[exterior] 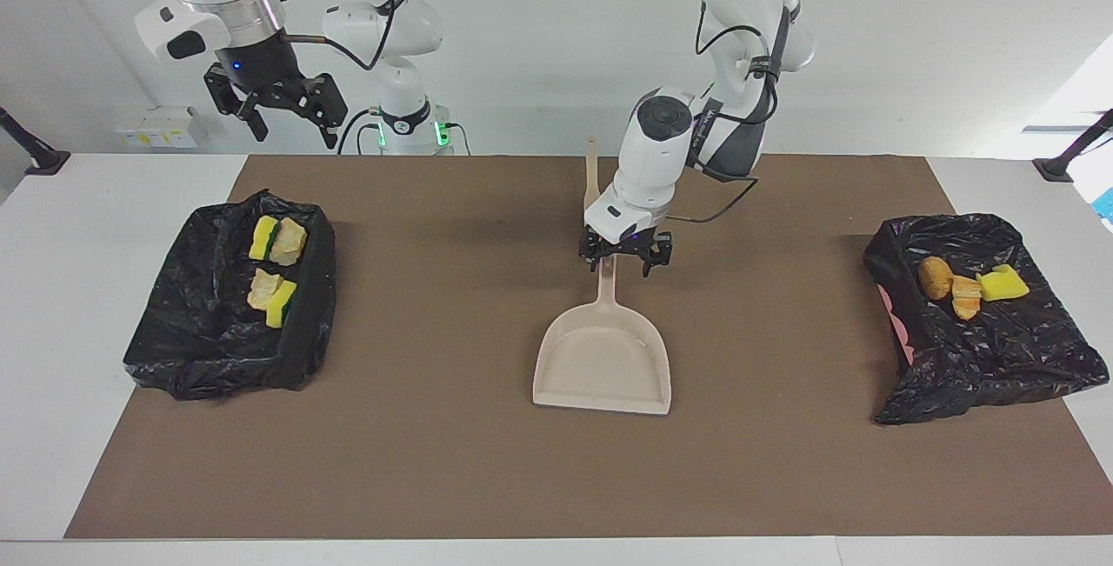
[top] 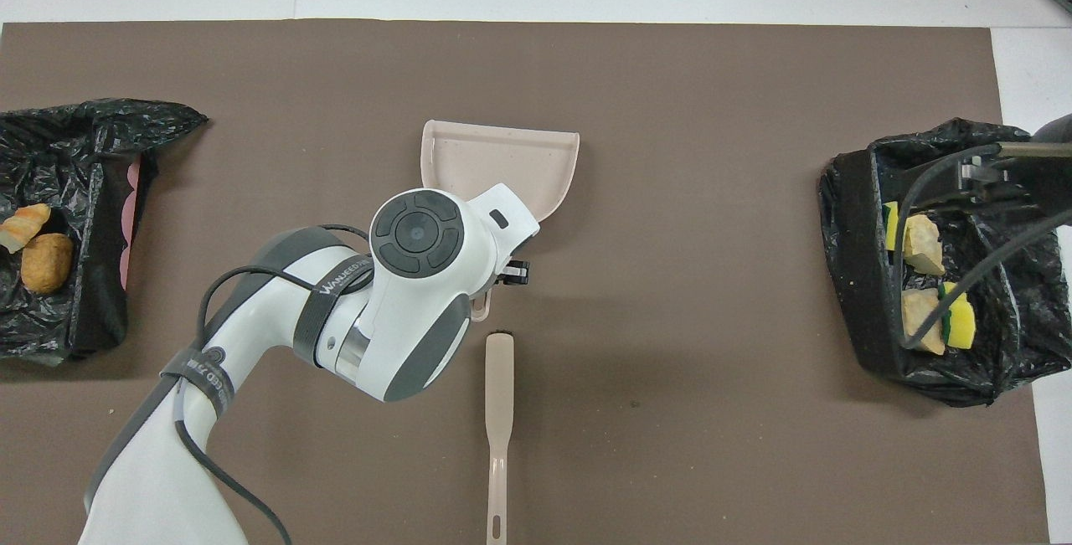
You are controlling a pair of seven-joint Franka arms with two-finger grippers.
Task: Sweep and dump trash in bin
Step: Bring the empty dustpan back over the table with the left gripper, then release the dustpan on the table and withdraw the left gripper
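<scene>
With all the trash (exterior: 276, 270) binned well clear to either side, the left jaws (exterior: 628, 255), spread open astride the dustpan (exterior: 603, 357) handle, should rise straight so nothing drags; the right jaws (exterior: 276, 105) wait open.

High facing camera across table, steep overhead camera, both covering brown mat (exterior: 487, 462)

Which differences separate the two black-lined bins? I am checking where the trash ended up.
The bin at the right arm's end holds four scraps: two yellow-and-green sponge pieces and two pale chunks. The bin at the left arm's end holds three: a brown chunk, an orange-tan piece and one yellow sponge. The first keeps a boxy shape; the second's liner sprawls loosely. Both rest on the brown mat.
</scene>
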